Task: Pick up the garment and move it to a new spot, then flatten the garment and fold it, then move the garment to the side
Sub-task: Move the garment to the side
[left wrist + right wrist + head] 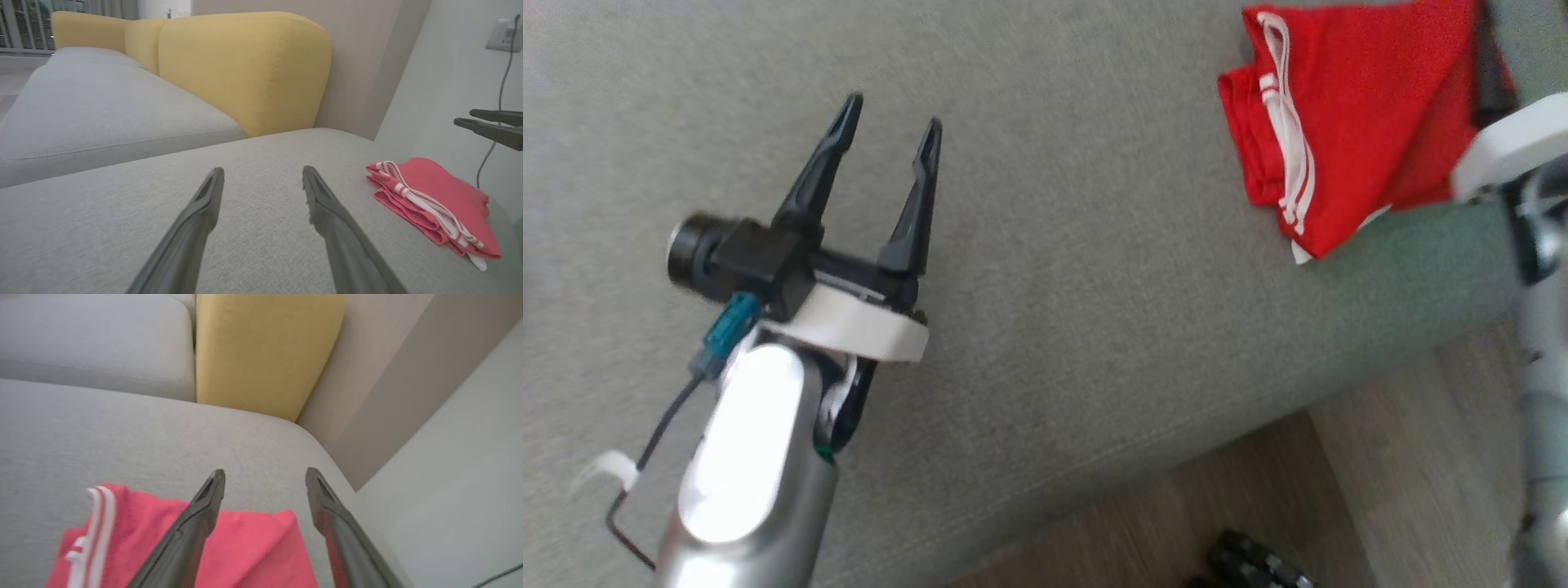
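Placement looks done to us: our left end effector (pixel 894 110) hangs open and empty over the sofa seat (pixel 1054 286), the folded garment (pixel 1356 122) lies at its right end, and our right end effector (pixel 265 471), open above it, need only lift clear.

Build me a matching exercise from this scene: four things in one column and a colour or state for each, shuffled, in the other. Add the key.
Things:
1. garment
2. backrest cushion
3. left end effector
4. floor

Colour or state:
A. yellow
B. open, holding nothing
C. red with white stripes, folded
D. pale wood planks

Pairs: 1-C, 2-A, 3-B, 4-D
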You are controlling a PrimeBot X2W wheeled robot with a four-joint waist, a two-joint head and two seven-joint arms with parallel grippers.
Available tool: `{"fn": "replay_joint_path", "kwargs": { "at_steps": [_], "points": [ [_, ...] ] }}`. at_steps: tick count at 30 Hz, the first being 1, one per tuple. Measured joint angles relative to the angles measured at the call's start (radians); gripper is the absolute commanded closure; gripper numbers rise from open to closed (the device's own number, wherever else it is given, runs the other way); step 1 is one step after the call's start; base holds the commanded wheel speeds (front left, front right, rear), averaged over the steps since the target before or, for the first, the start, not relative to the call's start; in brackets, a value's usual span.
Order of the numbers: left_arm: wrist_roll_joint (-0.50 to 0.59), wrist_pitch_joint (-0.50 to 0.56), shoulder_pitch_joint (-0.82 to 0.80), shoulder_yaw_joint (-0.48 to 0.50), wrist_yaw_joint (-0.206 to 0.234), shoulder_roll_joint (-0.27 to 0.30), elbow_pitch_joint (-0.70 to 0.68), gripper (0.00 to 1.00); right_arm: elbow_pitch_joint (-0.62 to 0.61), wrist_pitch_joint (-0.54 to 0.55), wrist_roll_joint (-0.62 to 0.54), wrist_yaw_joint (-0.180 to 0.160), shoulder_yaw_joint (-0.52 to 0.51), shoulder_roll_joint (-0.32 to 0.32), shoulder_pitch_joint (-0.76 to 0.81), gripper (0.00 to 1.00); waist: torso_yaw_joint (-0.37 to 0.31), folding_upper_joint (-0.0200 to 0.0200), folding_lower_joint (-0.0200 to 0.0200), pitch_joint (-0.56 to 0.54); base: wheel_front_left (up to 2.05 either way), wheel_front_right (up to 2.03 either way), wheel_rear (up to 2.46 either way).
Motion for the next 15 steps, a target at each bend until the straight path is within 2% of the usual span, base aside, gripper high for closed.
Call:
{"fn": "replay_joint_path", "kwargs": {
  "at_steps": [10, 15],
  "points": [
    [-0.044, 0.000, 0.157, 0.091, 0.049, -0.045, -0.011, 0.00, -0.159, 0.007, 0.112, 0.000, 0.123, 0.099, 0.156, 0.00, 0.091, 0.0000, 0.0000, -0.179, 0.00, 0.00, 0.00],
    [-0.113, 0.000, 0.235, 0.161, 0.095, -0.052, -0.024, 0.00, -0.207, -0.015, 0.154, 0.000, 0.090, 0.132, 0.278, 0.00, 0.150, 0.0000, -0.0001, -0.264, 0.00, 0.00, 0.00]
  ]
}}
